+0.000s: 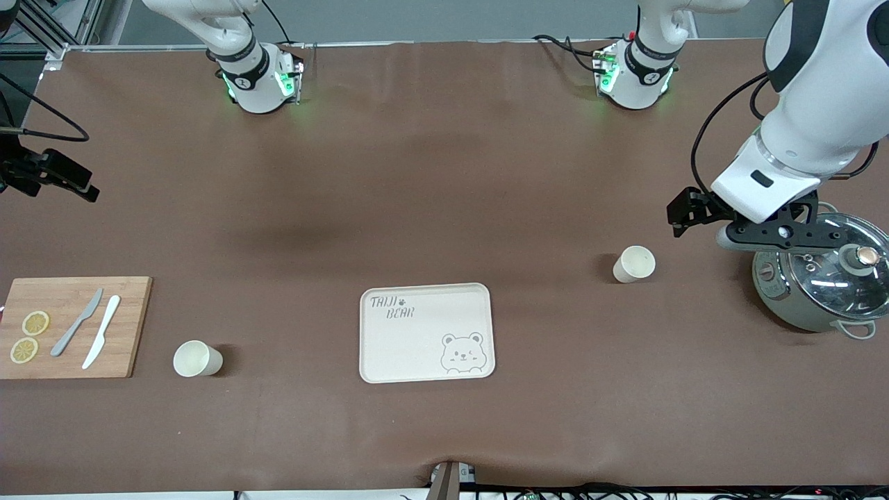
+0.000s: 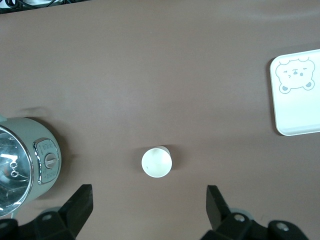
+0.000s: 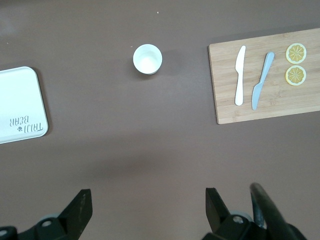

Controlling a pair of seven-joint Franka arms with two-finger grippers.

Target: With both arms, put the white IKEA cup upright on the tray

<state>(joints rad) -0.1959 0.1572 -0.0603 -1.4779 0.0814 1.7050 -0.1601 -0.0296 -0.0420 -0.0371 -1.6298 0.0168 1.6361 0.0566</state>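
The cream tray (image 1: pixel 426 333), printed "TAIJI BEAR", lies empty in the middle of the table. One white cup (image 1: pixel 633 264) stands upright toward the left arm's end, beside a pot. A second white cup (image 1: pixel 197 359) stands upright toward the right arm's end, beside a cutting board. My left gripper (image 1: pixel 779 235) hangs open and empty above the table next to the pot. Its wrist view shows the first cup (image 2: pixel 156 162) just ahead of the open gripper (image 2: pixel 149 200). My right gripper (image 3: pixel 149 200) is open and empty, high above the table, with the second cup (image 3: pixel 147 59) in its view.
A pale green electric pot with a glass lid (image 1: pixel 819 281) stands at the left arm's end. A wooden cutting board (image 1: pixel 73 326) with two knives and two lemon slices lies at the right arm's end. Brown mat covers the table.
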